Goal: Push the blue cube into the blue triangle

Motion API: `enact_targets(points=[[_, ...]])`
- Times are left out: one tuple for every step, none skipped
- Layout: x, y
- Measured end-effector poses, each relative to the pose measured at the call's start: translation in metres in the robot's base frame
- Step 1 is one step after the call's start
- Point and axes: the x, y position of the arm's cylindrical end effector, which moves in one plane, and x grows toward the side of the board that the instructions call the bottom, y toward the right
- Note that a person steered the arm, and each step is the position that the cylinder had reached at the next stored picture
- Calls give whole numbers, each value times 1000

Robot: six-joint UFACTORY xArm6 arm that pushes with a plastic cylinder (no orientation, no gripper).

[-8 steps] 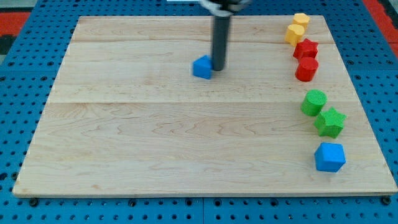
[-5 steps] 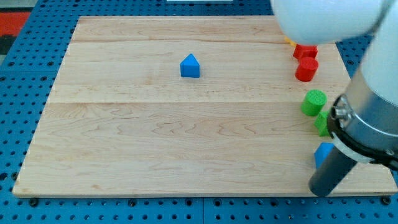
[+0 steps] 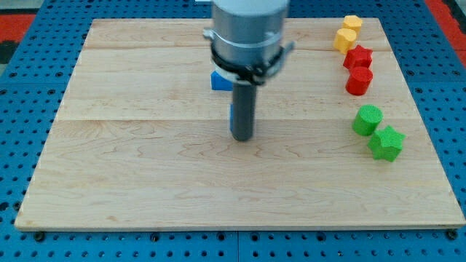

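Nearly together: blue cube sitting just short of the blue triangle

Only a thin blue sliver of the blue cube (image 3: 231, 116) is showing, peeking out at the left edge of the rod near the middle of the bench (image 3: 131, 182). The rod is covering the rest. My tip (image 3: 242, 137) is resting on the wood on the near side of that sliver, slightly to its right. It seems to be touching the cube or sitting just beside it, though I cannot tell which.

The blue triangle (image 3: 218, 81) is lying a little farther back and slightly left, half hidden by the arm's collar. Being on the near side of the cube is putting my tip in line for a shove away and a touch leftward, which looks like the remaining step.

Because so little of the cube is showing, I cannot tell which way its faces are pointing, and a cube is offering no long axis anyway. The triangle's peak is hidden too.

This arm is carrying no jaws, so nothing is spreading or pinching; the bare rod is doing the pushing.

Well apart on the right, two yellow blocks (image 3: 348, 30), two red blocks (image 3: 358, 69), a green cylinder (image 3: 368, 118) and a green star (image 3: 386, 143) are standing clear of the push line.
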Motion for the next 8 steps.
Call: enact_targets(points=[[-43,0],[-45,49],[-47,155],[-48,257],[-80,283],[-176,333],[-221,265],[-227,243]])
